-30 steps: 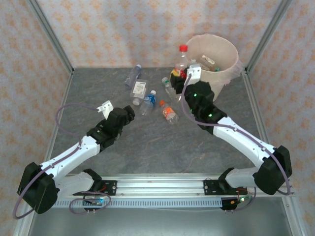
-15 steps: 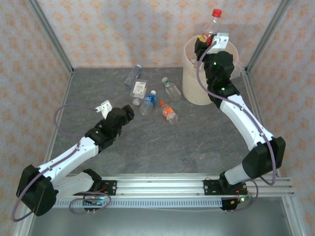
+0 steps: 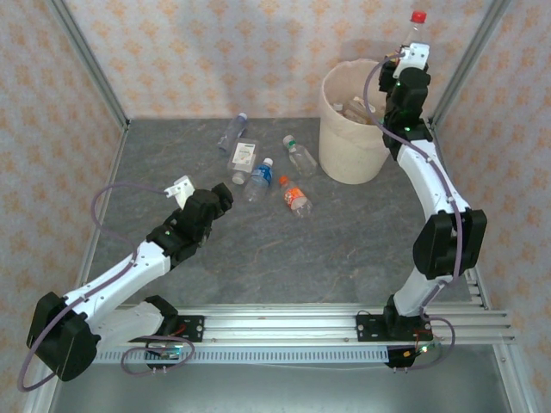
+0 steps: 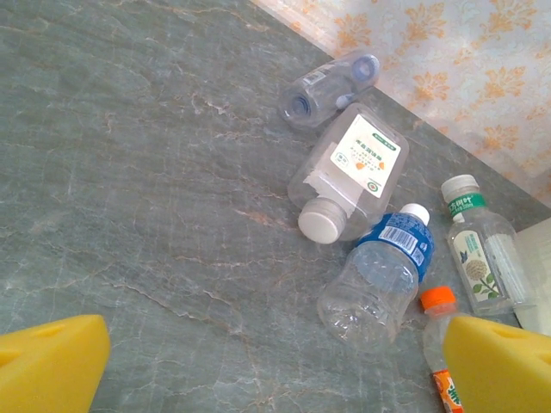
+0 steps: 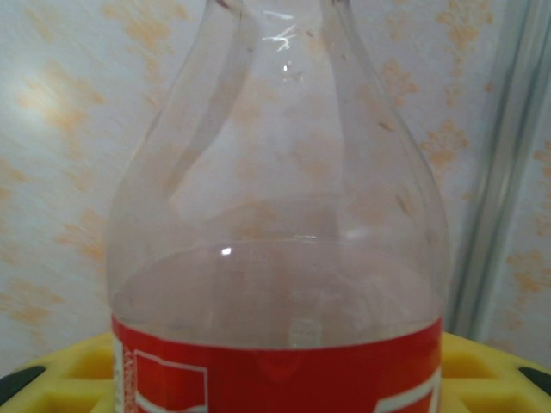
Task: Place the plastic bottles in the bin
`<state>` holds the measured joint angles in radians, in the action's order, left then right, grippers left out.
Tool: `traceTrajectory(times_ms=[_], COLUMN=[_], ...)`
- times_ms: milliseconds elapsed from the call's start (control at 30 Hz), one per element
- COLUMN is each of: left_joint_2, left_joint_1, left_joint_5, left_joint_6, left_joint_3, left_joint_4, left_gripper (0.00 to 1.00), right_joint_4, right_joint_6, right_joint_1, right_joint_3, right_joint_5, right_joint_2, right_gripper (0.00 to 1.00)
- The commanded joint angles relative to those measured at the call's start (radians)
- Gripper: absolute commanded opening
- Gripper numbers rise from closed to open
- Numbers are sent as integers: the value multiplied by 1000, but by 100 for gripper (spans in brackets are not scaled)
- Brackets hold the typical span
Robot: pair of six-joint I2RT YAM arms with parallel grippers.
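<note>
Bin [image 3: 343,162] stands at the far right corner of the bench [image 3: 284,249] in the top view. The right arm [image 3: 430,185] reaches up beside it, right jaws clamped on one red-capped bottle [image 3: 417,26]. That bottle is upright, cap up and long axis vertical, high by the bin's far right rim. The open mouth lies below it and toward the near left, so a drop probably calls for a small shift that way. Whether it already hangs inside the rim line, this angle does not settle.

Five bottles lie on their sides toward the far edge, left of the bin: a clear bottle [image 3: 232,132], a flat white-labelled bottle [image 3: 244,157], a blue-labelled bottle [image 3: 259,178], a white-capped bottle [image 3: 300,156] and an orange bottle [image 3: 295,197]. A few more show inside the bin, too jumbled to count. Of the two arms, the left arm [image 3: 129,267] is nearer the five.

From the left wrist, the left jaws stand wide apart, yellow pads [image 4: 47,361] empty over bare bench. The five lie ahead and rightward, and the blue-labelled bottle [image 4: 379,275] is closest, its axis running away from the jaws with the cap at the far end.

From the right wrist, the red-capped bottle [image 5: 275,258] stands upright between the yellow pads, gripped at its red label.
</note>
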<state>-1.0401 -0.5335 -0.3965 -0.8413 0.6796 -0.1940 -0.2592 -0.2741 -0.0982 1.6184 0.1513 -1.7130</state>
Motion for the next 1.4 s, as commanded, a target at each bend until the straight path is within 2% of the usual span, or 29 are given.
traceTrajectory(times_ms=[0, 100, 167, 300, 367, 600, 733, 1000, 1067, 1133, 1233, 1300, 1367], left_joint_2=[11, 12, 11, 2, -4, -29, -64, -196, -244, -283, -294, -319, -376], left_joint_1=[13, 13, 13, 15, 14, 17, 21, 82, 83, 83, 85, 87, 87], left_joint_5=[-38, -42, -43, -38, -37, -18, 3, 163, 213, 211, 275, 370, 426], left_joint_6=[-19, -21, -19, -15, -15, -15, 7, 132, 181, 181, 200, 246, 287], left_joint_3=[-16, -17, -18, -17, -17, -11, 12, 120, 162, 196, 158, 163, 216], left_joint_4=[-21, -20, -20, -19, -16, -18, -29, -71, -80, -101, 25, 78, 51], left_gripper=[100, 100, 100, 100, 100, 100, 100, 100, 100, 100, 100, 100, 100], right_joint_4=[33, 117, 159, 207, 255, 313, 371, 466, 471, 466, 444, 375, 258], right_joint_6=[-75, -78, -68, -54, -46, 40, 134, 348, 361, 359, 381, 442, 519], right_joint_1=[7, 15, 18, 19, 20, 20, 20, -2, -29, -59, -97, -109, -124], right_joint_3=[-8, -34, -45, -62, -43, -18, -12, -55, -91, -131, -208, -294, -409], right_joint_5=[1, -48, -61, -105, -124, -122, -191, -411, -427, -440, -470, -516, -572], right_joint_2=[-4, 24, 44, 83, 83, 88, 117, 239, 283, 326, 395, 444, 497], right_gripper=[55, 75, 82, 90, 100, 99, 99, 99, 99, 99, 99, 99, 99])
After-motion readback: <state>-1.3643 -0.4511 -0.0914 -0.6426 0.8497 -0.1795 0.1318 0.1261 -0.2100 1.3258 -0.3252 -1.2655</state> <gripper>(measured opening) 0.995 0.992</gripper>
